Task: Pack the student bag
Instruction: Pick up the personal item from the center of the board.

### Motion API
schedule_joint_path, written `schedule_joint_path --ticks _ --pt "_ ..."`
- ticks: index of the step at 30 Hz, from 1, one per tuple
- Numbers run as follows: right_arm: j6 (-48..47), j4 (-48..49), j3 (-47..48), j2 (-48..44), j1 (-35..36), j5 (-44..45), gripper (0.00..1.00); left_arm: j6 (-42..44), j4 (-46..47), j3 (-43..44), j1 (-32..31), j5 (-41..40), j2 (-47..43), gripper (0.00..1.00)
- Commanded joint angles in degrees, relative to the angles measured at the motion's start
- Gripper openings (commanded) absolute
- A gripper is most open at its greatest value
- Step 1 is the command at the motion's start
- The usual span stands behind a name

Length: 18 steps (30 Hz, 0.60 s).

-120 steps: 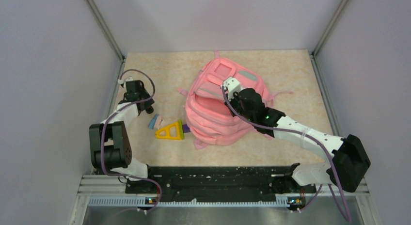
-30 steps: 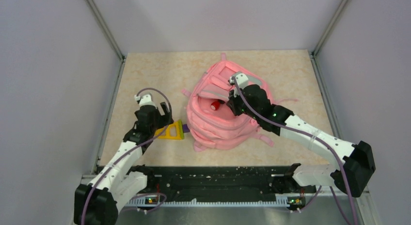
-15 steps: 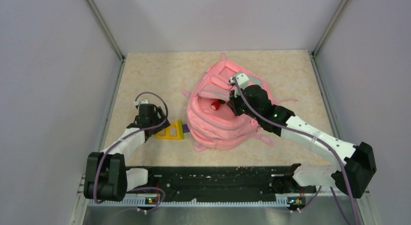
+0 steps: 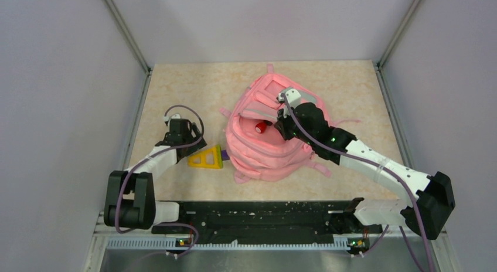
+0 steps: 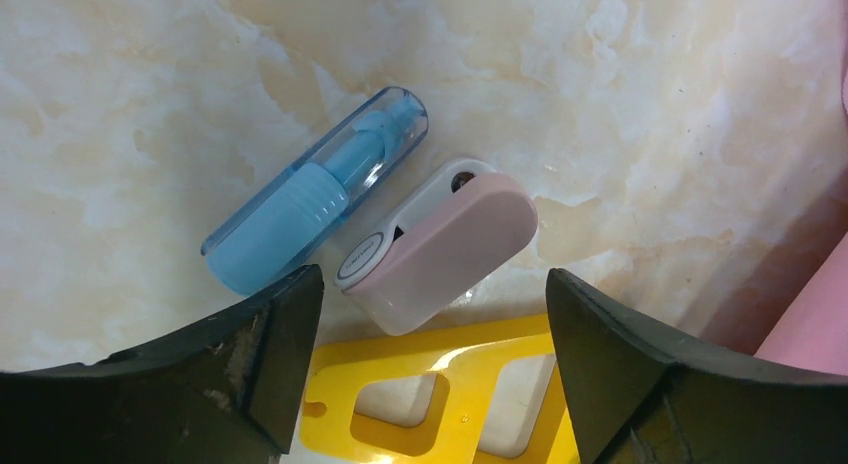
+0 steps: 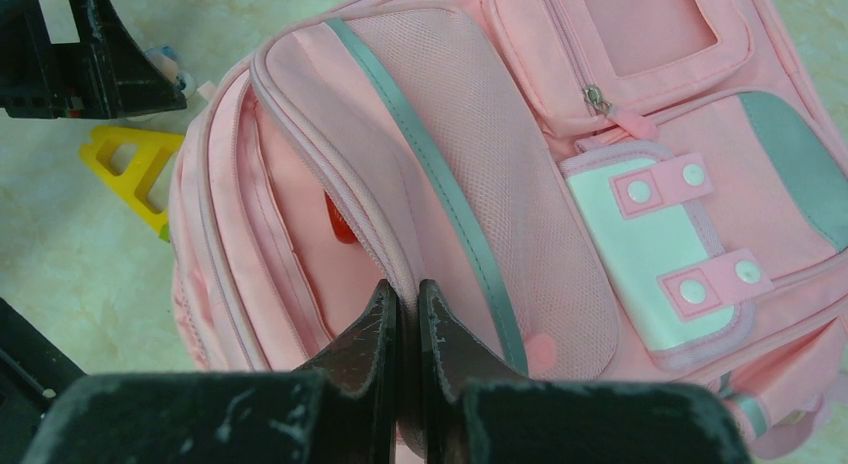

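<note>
the student bag (image 4: 264, 152) is laid in the middle of the table (image 4: 193, 90), its main pocket open. its opening edge is pinched between the right gripper (image 6: 405, 290) fingers. the left gripper (image 5: 432, 280) is spread wide above a blue bottle (image 5: 310, 189) and a pink case (image 5: 445, 242).

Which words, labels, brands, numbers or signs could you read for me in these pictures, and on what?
No text can be read anywhere.
The round grey-rimmed end of the pink-and-white plastic dispenser bears faint marks, too blurred to read.
The pink fabric backpack, translucent blue capped bottle and yellow plastic triangle show no lettering.
</note>
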Motion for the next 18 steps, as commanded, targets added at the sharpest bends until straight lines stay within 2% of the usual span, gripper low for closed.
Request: schedule_joint_path --ticks 1,4,7,10,11,16,18 --pt "0.32 5.23 2.23 -2.83 -0.23 -0.18 0.00 1.14 2.50 3.19 0.34 -1.38 2.05 0.87" --pt "0.23 5.07 2.33 -2.76 -0.18 0.00 0.00 2.18 2.43 5.35 0.34 0.10 5.08 0.86" --pt "0.35 4.91 2.47 -2.77 -0.16 -0.04 0.00 3.02 1.78 7.39 0.34 1.62 7.54 0.75" --pt "0.46 4.72 2.38 -2.85 -0.22 -0.04 0.00 3.03 1.72 7.57 0.34 2.73 7.41 0.55" --pt "0.48 4.69 2.40 -2.83 -0.23 -0.04 0.00 2.96 1.74 7.31 0.34 3.08 6.86 0.45" --pt "0.67 4.80 2.41 -2.84 -0.20 -0.13 0.00 3.19 2.07 4.84 0.21 6.28 1.31 0.10" --pt "0.66 4.91 2.48 -2.79 -0.21 -0.20 0.00 4.05 2.59 3.29 -0.18 9.57 -2.61 0.03"
